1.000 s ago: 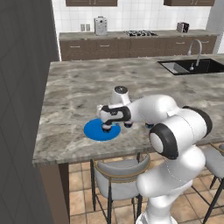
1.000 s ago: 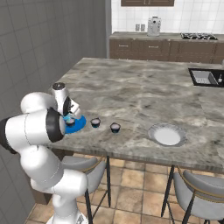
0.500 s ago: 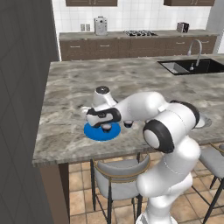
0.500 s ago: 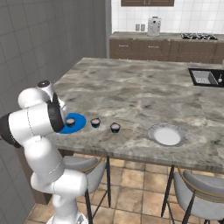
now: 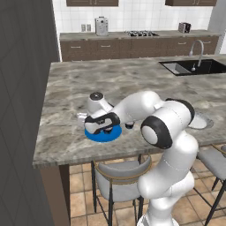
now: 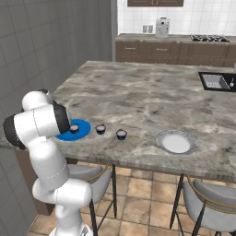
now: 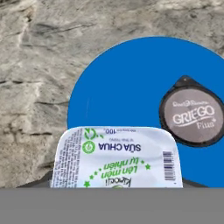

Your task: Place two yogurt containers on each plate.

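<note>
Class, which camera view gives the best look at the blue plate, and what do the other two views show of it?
The hand view: the blue plate appears close from above, carrying two yogurt cups. In the left base view the arm covers most of the plate; in the right base view it is a small disc partly behind the arm.

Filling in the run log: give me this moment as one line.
stage: second yogurt at blue plate | on plate: brown cup, white-lidded cup under hand | on counter: two cups | grey plate: bare

A grey marble bench stands on a brown tiled floor, grey-seated stools tucked beneath it. Beyond the end effector, dark wood cabinets line a white tiled wall; a sink sits in the bench.
</note>
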Controlling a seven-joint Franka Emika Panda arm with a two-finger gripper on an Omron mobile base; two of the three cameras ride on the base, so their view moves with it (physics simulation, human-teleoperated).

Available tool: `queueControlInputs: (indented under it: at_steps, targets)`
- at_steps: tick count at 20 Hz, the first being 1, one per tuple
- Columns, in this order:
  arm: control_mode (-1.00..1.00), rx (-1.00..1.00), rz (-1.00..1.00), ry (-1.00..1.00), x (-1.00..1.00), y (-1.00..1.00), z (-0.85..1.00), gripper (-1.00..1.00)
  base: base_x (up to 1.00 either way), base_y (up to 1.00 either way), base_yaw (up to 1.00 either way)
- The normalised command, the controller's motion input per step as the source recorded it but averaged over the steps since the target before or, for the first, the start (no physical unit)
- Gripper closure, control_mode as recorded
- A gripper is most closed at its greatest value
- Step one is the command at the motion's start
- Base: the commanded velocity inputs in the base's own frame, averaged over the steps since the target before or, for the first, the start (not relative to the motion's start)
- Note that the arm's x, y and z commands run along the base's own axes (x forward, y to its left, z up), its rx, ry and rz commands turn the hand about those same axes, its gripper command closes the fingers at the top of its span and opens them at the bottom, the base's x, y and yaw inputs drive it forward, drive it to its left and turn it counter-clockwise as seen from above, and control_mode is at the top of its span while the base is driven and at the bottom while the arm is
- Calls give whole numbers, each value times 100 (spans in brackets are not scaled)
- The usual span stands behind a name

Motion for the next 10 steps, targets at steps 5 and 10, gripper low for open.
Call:
queueControlInputs:
  at_steps: [5,10]
  targets:
    - [-100,2,0,0,0,-10,42,-100,0,0,0]
    - [-100,0,-1,0,16,-28,31,-100,0,0,0]
